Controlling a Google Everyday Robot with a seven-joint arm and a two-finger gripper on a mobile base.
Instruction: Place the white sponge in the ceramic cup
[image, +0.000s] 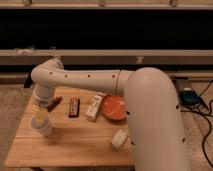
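Camera view. A wooden table (75, 142) is shown in the lower left of the frame, set on a speckled floor (12, 107). Dark panels (100, 30) run across the top. Cables (206, 125) are seen at the right edge.

The cup (44, 130) stands upright at the table's left. The gripper (40, 116) is positioned directly above its rim, with a pale yellowish piece at its tip. The state of the gripper cannot be told, and the cup's interior is hidden.

An orange bowl (107, 112) is located at centre, with a white carton (94, 107) touching its left side. A dark bar (74, 106) lies further left.

The sponge (119, 139) lies on the table at lower centre, below the bowl and well apart from the cup. It is off-white, blocky and round-cornered.
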